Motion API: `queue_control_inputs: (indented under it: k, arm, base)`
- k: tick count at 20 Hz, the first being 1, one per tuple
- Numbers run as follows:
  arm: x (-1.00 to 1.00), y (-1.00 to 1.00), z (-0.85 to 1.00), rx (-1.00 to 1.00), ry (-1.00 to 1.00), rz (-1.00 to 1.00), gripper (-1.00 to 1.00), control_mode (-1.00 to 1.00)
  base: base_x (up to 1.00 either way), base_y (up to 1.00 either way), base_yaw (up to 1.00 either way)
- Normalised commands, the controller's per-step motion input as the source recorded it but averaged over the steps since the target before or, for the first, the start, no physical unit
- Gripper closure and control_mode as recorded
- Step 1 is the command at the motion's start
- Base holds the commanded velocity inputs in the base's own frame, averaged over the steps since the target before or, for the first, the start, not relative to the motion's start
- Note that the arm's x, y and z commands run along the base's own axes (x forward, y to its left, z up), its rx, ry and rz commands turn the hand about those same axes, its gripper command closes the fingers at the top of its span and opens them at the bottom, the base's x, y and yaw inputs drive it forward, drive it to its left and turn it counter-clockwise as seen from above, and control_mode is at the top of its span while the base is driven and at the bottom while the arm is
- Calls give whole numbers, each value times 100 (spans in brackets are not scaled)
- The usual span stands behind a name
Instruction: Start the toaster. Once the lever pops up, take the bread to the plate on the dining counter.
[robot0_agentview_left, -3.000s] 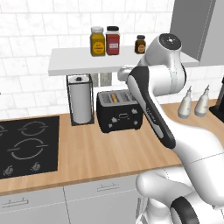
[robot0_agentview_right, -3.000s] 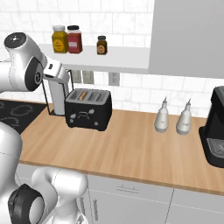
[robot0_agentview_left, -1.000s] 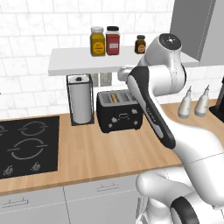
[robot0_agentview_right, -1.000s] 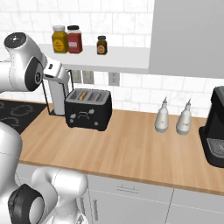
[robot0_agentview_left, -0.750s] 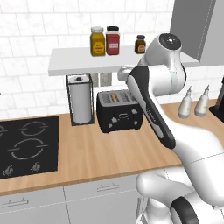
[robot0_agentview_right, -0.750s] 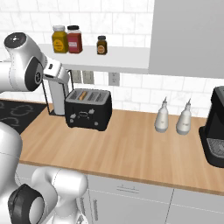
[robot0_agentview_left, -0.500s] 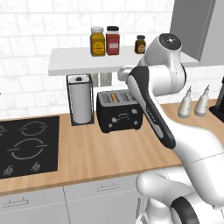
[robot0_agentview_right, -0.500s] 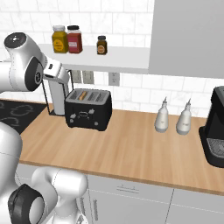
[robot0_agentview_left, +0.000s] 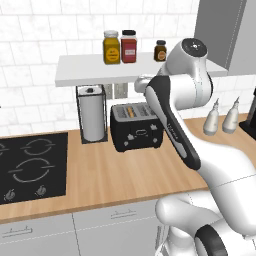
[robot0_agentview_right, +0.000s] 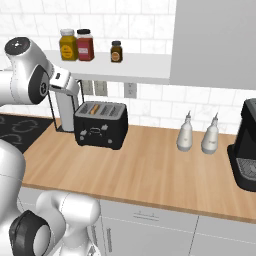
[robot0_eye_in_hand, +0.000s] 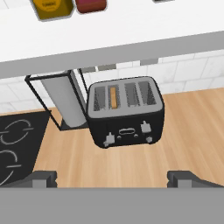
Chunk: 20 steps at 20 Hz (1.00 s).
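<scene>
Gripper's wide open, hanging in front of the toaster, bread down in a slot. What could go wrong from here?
1. The toaster front has two levers plus small knobs close together; the open gripper could press the wrong one.
2. The paper towel holder stands right beside the toaster, and the shelf hangs low above; the arm could clip either.
3. The bread sits deep in a narrow slot, so pulling it may go badly.

Matt black toaster (robot0_eye_in_hand: 126, 113) with a tan, dull bread (robot0_eye_in_hand: 113, 96) slice in one slot, on a smooth light-wood surface (robot0_agentview_left: 115, 177), by glossy black cooktop (robot0_agentview_left: 31, 166) and wire-framed paper roll (robot0_agentview_left: 93, 114).
</scene>
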Motion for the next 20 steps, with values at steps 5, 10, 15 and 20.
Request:
queue_control_inputs:
  k: [5,10,15,20]
  arm:
    - [0,0,0,0,0,0,-100,-100]
    - [0,0,0,0,0,0,-100,-100]
    - [0,0,0,0,0,0,-100,-100]
    - [0,0,0,0,0,0,-100,-100]
  base:
    - [0,0,0]
    - [0,0,0]
    - [0,0,0]
    - [0,0,0]
